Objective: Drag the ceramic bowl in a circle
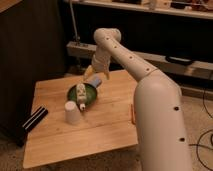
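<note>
The ceramic bowl (90,93) is a shallow dark-green dish on the wooden table (105,125), left of the table's middle. A white labelled bottle (81,96) lies across the bowl, and its lower end reaches over the near rim. A small white cup (71,113) stands upside down just in front of the bowl, to its left. My gripper (91,75) hangs from the white arm at the bowl's far right rim, well above it. A light-blue object (95,81) sits under the gripper at that rim.
A black flat object (33,120) lies at the table's left edge. A small orange thing (132,113) shows at the right edge, partly behind my arm. A dark panel stands to the left, and a shelf with cables runs behind the table.
</note>
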Controlling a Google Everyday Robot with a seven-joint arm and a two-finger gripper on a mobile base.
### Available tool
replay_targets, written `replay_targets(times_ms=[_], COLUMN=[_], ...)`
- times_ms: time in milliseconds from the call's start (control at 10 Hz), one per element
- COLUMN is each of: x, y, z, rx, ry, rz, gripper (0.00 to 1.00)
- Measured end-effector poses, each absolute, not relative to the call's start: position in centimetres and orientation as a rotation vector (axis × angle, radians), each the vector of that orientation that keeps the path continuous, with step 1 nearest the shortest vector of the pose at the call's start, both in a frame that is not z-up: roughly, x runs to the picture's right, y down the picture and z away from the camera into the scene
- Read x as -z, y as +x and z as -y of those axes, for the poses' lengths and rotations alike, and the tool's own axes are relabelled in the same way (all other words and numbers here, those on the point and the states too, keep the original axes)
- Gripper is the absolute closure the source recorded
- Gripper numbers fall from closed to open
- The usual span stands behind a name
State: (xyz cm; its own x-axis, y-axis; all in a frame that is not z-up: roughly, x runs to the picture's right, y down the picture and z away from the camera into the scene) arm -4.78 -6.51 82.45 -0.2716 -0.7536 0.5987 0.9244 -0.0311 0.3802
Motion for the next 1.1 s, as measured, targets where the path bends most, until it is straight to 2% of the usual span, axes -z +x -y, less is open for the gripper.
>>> replay_targets(times_ms=[800,1000,1100], x=[-82.5,-82.4,-82.3], y=[-4.8,-4.3,-3.5], z=[6.5,6.4,6.0], rx=[1.648,1.646,1.646], ry=[-0.271,-0.219,-0.135], rz=[0.851,0.826,0.771], gripper=[0.2,0.2,0.2])
